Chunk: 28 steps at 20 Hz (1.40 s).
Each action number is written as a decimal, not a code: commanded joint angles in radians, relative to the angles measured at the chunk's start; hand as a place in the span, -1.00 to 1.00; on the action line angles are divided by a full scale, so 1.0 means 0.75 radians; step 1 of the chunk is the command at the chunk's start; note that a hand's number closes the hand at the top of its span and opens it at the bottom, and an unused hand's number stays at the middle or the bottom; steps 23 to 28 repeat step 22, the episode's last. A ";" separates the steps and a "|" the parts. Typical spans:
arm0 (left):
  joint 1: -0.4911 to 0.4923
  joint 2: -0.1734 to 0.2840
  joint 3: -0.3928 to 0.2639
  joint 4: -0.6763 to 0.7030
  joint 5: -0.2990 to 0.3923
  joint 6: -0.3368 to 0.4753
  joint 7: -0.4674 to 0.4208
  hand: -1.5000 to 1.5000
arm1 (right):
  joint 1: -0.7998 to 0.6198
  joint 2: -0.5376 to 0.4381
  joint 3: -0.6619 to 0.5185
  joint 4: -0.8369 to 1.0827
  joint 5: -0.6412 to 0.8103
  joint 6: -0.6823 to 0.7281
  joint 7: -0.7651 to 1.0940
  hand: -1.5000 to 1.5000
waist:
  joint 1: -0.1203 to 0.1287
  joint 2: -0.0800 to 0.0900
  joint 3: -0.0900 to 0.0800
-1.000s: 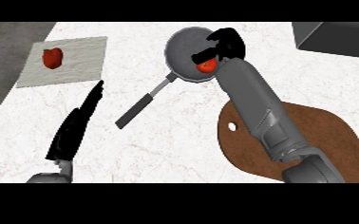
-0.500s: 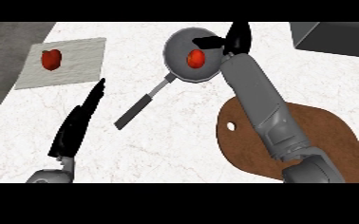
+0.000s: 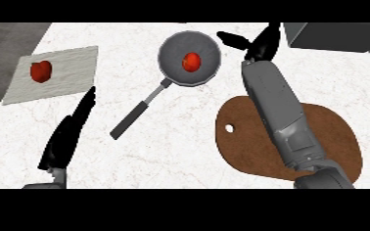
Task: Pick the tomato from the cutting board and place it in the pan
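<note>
A red tomato [image 3: 192, 61] lies inside the grey pan [image 3: 175, 49], whose dark handle runs down to the lower left. My right hand [image 3: 259, 48] hovers just right of the pan's rim, open, fingers and thumb spread, holding nothing. Its grey forearm crosses the brown wooden cutting board [image 3: 329, 134] at the lower right; no tomato shows on the board. My left hand [image 3: 69, 133] rests open at the lower left, fingers straight and pointing up.
A pale mat [image 3: 69, 76] at the far left carries another red vegetable [image 3: 41, 71]. A dark grey block [image 3: 325, 36] sits at the top right corner. The counter is white marble.
My right hand let go of the tomato in the pan, opened, and drew off to the right of the rim. The left hand stayed put.
</note>
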 commanded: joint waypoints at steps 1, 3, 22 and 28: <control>0.037 0.064 0.079 0.023 0.057 -0.052 -0.034 0.00 | 0.125 0.002 -0.064 -0.086 -0.089 0.005 -0.208 -1.00 | -0.066 -0.023 -0.001; 0.049 -0.021 0.003 -0.046 -0.040 0.052 0.037 0.00 | 0.160 -0.009 -0.053 -0.087 -0.089 0.025 -0.282 -1.00 | -0.080 -0.030 -0.001; 0.157 -0.016 0.083 -0.106 -0.008 -0.021 -0.008 0.00 | 1.048 -0.185 0.216 -1.089 -0.127 0.463 -0.038 -1.00 | -0.118 -0.044 -0.004; 0.157 -0.016 0.083 -0.106 -0.008 -0.021 -0.008 0.00 | 1.048 -0.185 0.216 -1.089 -0.127 0.463 -0.038 -1.00 | -0.118 -0.044 -0.004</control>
